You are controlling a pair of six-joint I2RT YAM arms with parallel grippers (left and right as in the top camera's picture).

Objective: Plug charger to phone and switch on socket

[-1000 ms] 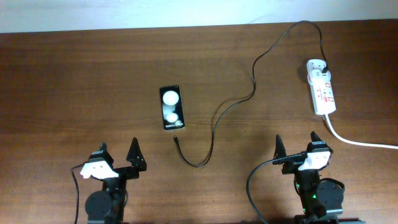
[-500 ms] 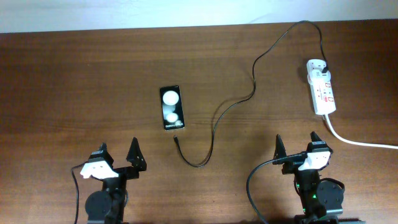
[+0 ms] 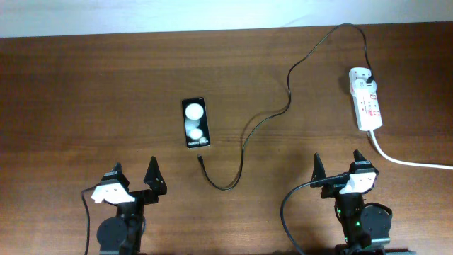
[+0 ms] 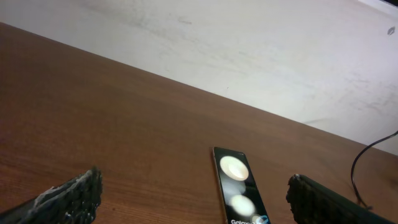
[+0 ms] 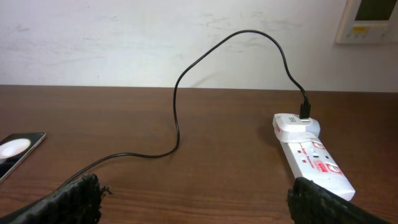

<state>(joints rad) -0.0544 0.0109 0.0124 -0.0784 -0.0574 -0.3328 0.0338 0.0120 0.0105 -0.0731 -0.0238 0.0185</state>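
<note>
The black phone lies flat left of the table's centre, its screen showing two round reflections. The charger is a thin black cable. Its loose connector tip rests just below the phone, apart from it, and its plug sits in the far end of the white socket at the right. My left gripper stands open near the front edge, below and left of the phone. My right gripper is open too, in front of the socket, holding nothing.
A thick white cord runs from the socket's near end off the right side. The charger cable arches up near the back wall. A white wall unit hangs at the upper right.
</note>
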